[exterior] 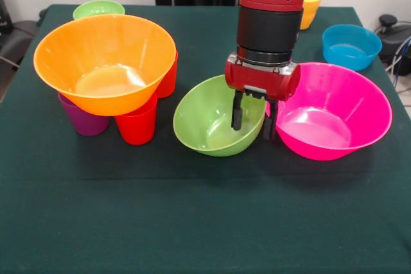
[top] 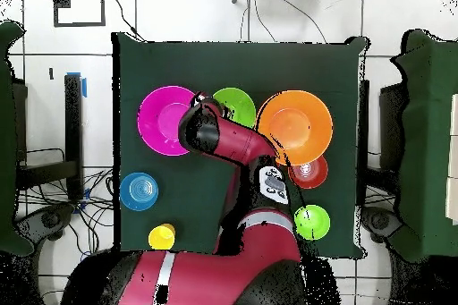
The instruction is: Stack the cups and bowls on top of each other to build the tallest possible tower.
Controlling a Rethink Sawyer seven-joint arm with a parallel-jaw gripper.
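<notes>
My gripper (exterior: 253, 119) hangs over the right rim of the medium light green bowl (exterior: 209, 123). It is open, with one finger (exterior: 237, 112) inside the bowl and the other outside, between it and the large pink bowl (exterior: 334, 110). The large yellow-orange bowl (exterior: 103, 62) rests on top of a purple cup (exterior: 83, 120), a red cup (exterior: 137, 126) and a red-orange cup (exterior: 170, 78). In the overhead view the arm covers the gripper between the pink bowl (top: 164, 120) and the green bowl (top: 234, 105). The small orange bowl is out of view.
A small blue bowl (exterior: 351, 46) and a yellow cup (exterior: 311, 4) stand at the back right in the front view. A small green bowl (exterior: 98, 9) stands at the back left. The table (exterior: 205, 222) has a dark green cloth.
</notes>
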